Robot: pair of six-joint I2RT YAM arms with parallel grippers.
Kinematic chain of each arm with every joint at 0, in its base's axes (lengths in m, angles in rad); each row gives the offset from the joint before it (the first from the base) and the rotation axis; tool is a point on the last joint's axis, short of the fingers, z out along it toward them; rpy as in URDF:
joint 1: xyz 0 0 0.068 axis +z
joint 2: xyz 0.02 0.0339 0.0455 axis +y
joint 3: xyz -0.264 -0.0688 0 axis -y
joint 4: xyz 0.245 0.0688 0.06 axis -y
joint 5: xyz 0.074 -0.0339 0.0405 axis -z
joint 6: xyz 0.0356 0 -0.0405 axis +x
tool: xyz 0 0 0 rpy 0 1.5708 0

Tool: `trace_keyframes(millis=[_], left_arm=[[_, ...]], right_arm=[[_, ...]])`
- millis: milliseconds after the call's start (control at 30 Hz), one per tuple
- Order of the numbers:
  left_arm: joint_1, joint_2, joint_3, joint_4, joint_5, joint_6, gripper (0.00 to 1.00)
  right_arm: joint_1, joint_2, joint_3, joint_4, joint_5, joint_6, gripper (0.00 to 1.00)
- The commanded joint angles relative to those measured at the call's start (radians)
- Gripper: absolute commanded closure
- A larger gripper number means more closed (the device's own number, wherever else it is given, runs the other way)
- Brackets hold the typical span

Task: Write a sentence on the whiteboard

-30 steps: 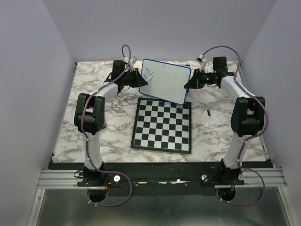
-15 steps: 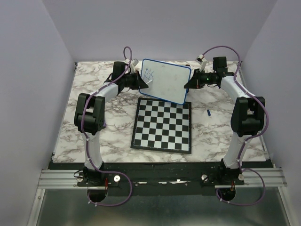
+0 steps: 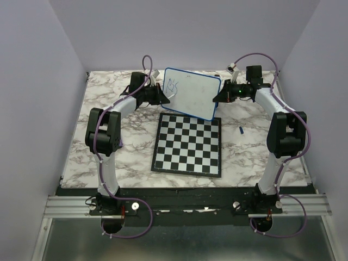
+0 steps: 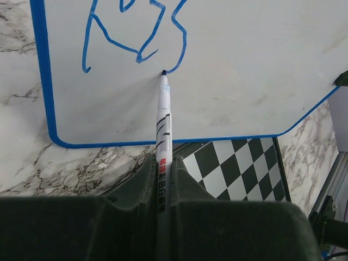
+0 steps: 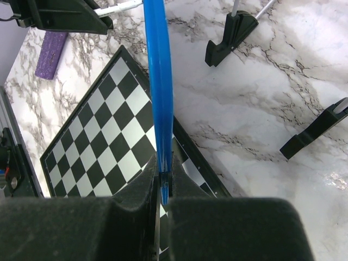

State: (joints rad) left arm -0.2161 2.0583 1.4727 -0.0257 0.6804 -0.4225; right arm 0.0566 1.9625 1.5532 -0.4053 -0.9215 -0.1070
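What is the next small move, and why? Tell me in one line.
Probably slide the marker onto the blank whiteboard beside the blue writing to continue the sentence: the left hand grips it, tip touching the end of the last stroke, while the right hand clamps the board's rim.

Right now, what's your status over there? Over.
Left tool shut on marker, tip touching whiteboard. Right tool shut on its rim, board held tilted. Few blue strokes written. Nothing blocking.

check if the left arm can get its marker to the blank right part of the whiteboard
Probably yes: the marker in the left tool touches the whiteboard, whose face to the right is bare; the right tool pinches only its edge.
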Motion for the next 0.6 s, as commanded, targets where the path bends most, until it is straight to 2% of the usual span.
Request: trace_keyframes(millis=[0, 233, 567], left_arm=[[0.006, -0.052, -0.015, 0.004, -0.081, 0.01, 1.0], [-0.005, -0.122, -0.069, 0.128, 0.007, -0.015, 1.0], [-0.017, -0.096, -0.034, 0.155, 0.033, -0.05, 1.0]], right_arm=[[0.008, 0.012, 0.019, -0.003, -0.02, -0.04, 1.0], [0.008, 0.015, 0.019, -0.003, -0.02, -0.042, 1.0], [0.008, 0.013, 0.019, -0.003, -0.02, -0.04, 1.0]])
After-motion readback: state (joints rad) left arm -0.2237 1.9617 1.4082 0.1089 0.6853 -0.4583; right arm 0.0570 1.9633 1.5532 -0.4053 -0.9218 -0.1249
